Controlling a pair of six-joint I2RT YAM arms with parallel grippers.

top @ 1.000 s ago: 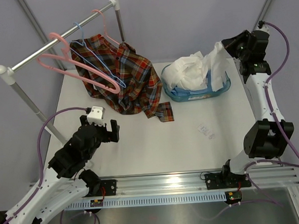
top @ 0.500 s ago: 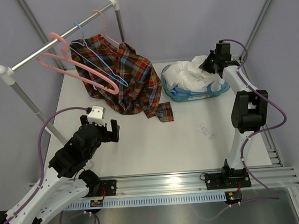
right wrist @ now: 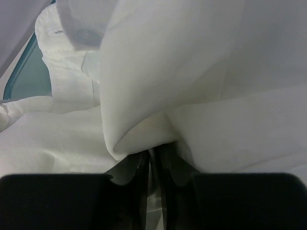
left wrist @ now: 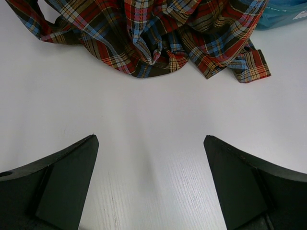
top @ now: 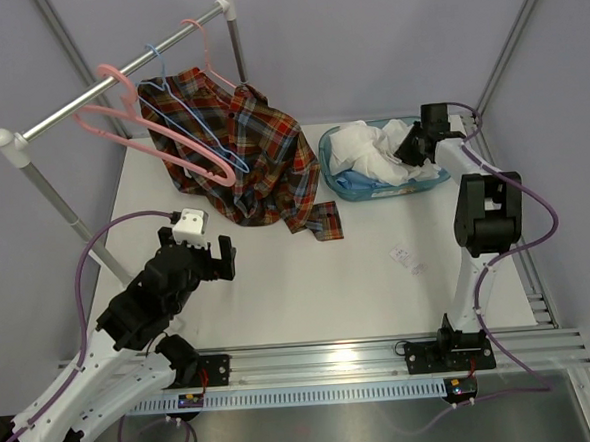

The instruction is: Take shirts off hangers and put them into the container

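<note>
We look down from high behind the near edge over the whole table (top: 278,272). Our left wrist view sits low, facing the plaid shirt (left wrist: 153,38) at 12 o'clock, shared overhead. Our right wrist view presses close against the white shirt (right wrist: 192,72).

Centre and near desk (top: 309,290) give open passage. Rail (top: 58,107), hangers (top: 199,159) and plaid shirt (top: 261,163) block the far left. The container (top: 373,186), heaped with the white shirt (top: 366,149), blocks the far right.

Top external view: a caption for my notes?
Right gripper pinches white shirt in the teal container; plaid shirt hangs by the rail; left gripper open.
</note>
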